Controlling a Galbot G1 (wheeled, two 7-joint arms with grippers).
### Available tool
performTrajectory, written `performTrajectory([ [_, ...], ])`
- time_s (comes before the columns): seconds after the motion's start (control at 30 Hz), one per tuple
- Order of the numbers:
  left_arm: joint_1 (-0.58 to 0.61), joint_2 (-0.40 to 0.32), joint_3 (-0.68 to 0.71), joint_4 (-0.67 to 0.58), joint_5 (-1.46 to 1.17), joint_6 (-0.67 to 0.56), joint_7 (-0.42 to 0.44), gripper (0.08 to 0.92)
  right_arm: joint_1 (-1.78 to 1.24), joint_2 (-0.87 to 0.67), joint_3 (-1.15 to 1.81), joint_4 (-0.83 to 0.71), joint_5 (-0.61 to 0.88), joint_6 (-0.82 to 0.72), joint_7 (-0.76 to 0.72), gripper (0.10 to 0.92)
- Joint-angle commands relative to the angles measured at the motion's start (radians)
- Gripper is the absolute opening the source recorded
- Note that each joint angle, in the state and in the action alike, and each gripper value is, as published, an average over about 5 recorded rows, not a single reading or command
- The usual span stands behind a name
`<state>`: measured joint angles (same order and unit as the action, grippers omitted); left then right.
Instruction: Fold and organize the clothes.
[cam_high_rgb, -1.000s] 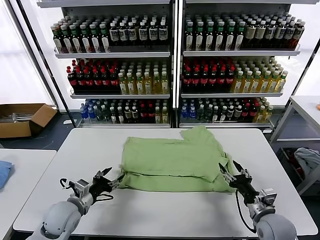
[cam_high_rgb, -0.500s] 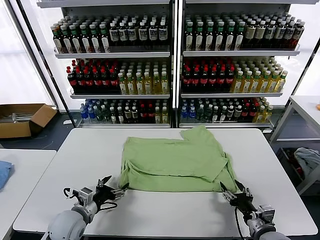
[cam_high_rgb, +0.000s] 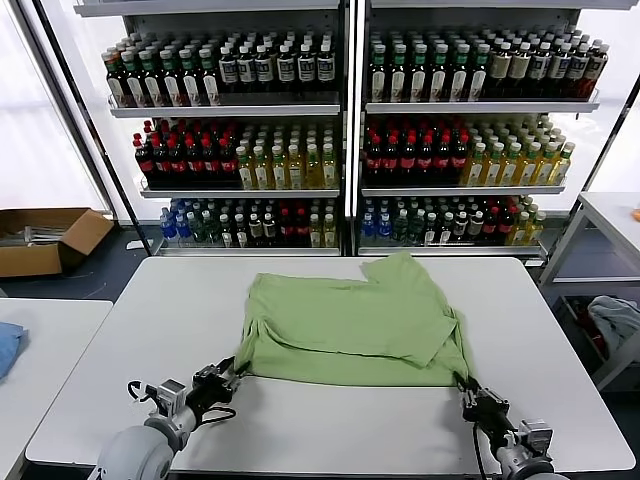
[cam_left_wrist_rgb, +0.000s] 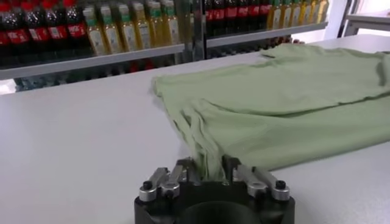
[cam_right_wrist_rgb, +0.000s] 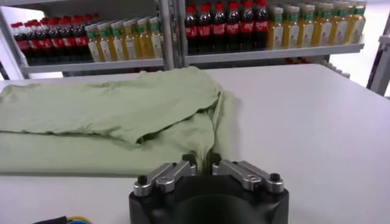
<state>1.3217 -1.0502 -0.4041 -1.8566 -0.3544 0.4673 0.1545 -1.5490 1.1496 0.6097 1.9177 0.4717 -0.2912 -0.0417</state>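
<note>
Although a sleeve still sticks out at the far right, the light green short-sleeved polo shirt (cam_high_rgb: 352, 328) lies as a broad panel at the middle of the white counter (cam_high_rgb: 330, 425), so the task looks roughly midway, with the lengthwise folds and tidying left. At seven o'clock of the shirt, the left claw (cam_high_rgb: 228, 377) is closing on the near hem corner. At five o'clock, the right claw (cam_high_rgb: 469, 396) is pinched tight on the other near corner. Bottle-stocked shelves (cam_high_rgb: 345, 130) stand at twelve o'clock.

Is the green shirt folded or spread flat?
Partly folded: the shirt lies on the table with one layer doubled over another, its near edge showing two thicknesses.
</note>
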Motion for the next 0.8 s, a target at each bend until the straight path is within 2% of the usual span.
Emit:
performTrajectory([
  [0.03,0.028,0.000,-0.005,-0.020,-0.004,-0.001,-0.008,0.281,-0.013,0.002,-0.003,0.005,0.010,-0.008,0.004,0.114],
  [0.17,0.079,0.006,-0.024,-0.073,-0.003,0.002,-0.010,0.164,-0.052,-0.003,0.003,0.055,0.017,-0.013,0.005,0.114],
  [0.27,0.149,0.007,-0.050,-0.130,0.003,0.006,-0.011,0.110,-0.105,-0.009,0.017,0.115,0.018,-0.014,0.004,0.114],
  [0.57,0.403,-0.076,-0.222,-0.323,0.042,0.035,-0.003,0.094,-0.321,-0.015,0.052,0.279,-0.012,0.004,-0.009,0.114],
  [0.8,0.555,-0.095,-0.305,-0.397,0.083,0.036,0.015,0.094,-0.448,-0.019,0.072,0.356,-0.064,0.035,-0.014,0.114],
])
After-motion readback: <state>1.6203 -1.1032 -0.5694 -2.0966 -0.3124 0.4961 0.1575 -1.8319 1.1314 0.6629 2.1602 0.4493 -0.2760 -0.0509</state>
